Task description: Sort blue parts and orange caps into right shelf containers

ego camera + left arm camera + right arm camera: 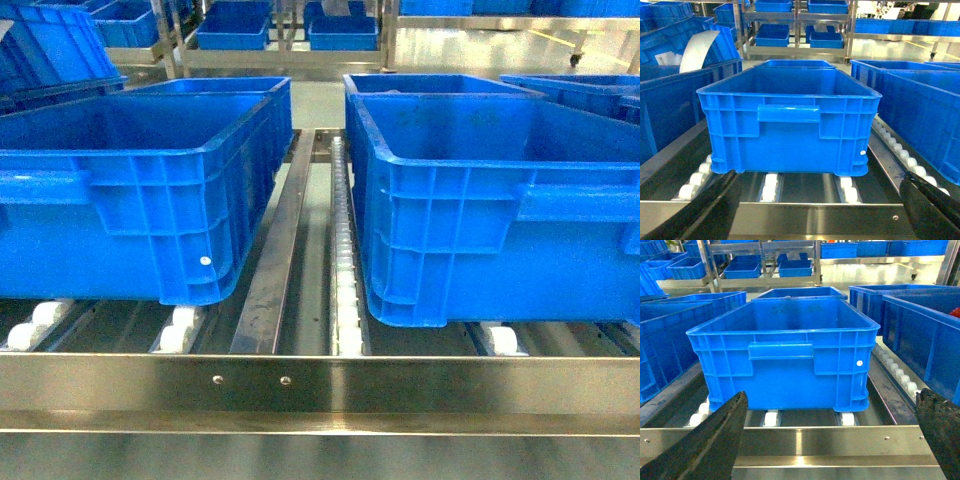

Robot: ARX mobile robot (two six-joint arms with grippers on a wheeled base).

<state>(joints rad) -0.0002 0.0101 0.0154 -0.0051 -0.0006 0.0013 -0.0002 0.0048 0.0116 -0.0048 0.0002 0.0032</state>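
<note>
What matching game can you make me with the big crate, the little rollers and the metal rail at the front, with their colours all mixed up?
Things:
1. crate
2. rollers
3. front rail

Colours:
A. white
B. shiny silver
C. blue

Pairs: 1-C, 2-A, 3-B

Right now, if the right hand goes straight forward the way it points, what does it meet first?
Probably the front wall of the large blue ribbed plastic crate standing on white rollers. The open right hand faces its moulded handle bar beyond the steel shelf rail. Depth is unclear, so the rail could come first if the hand is low.
</note>
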